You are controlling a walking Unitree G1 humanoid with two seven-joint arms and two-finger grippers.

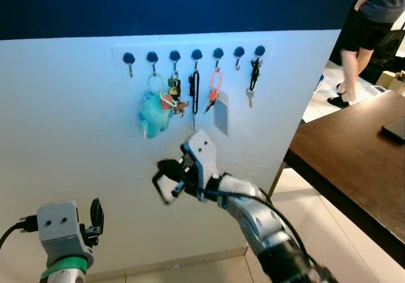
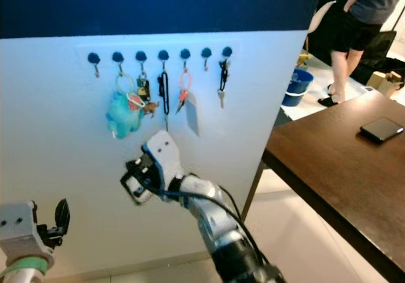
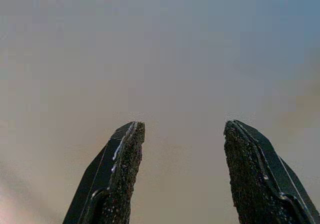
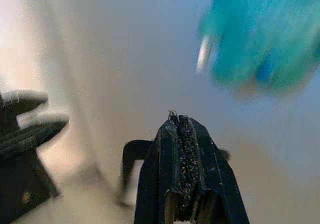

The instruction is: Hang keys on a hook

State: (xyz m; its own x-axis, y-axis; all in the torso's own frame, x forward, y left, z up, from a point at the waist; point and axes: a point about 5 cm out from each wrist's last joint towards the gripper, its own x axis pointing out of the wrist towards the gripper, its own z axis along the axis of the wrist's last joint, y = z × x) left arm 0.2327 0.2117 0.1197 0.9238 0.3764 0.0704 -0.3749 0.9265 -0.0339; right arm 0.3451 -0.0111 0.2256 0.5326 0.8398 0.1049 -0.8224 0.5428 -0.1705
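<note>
From the left eye view, a white wall panel [image 1: 76, 144] under a dark blue band carries a row of seven round dark blue hooks [image 1: 197, 56] near its top edge. The second hook holds a turquoise plush keychain on a pale ring [image 1: 155, 112]; the next hooks hold a small dark key bunch [image 1: 174, 88], a black carabiner loop [image 1: 195, 92], an orange ring with keys and a grey tag [image 1: 216, 93], and on the last hook a black strap with a silver key [image 1: 253, 80]. The right claw [image 1: 166, 183] is raised in front of the panel, below the plush keychain. The left claw [image 1: 96, 216] sits low near the panel's lower left corner. A dark brown wooden surface [image 1: 354, 150] stands to the right, and a person's legs [image 1: 351, 61] show beyond it.

In the right eye view a black phone [image 2: 381, 130] lies on that surface and a blue bucket [image 2: 296, 87] stands on the floor behind.

The left wrist view shows the left claw's fingers [image 3: 120, 179] spread apart before the plain wall.

The right wrist view shows the right claw's fingers [image 4: 187, 174] pressed together with a black frame-like loop held between them, the plush keychain blurred, perhaps just above
</note>
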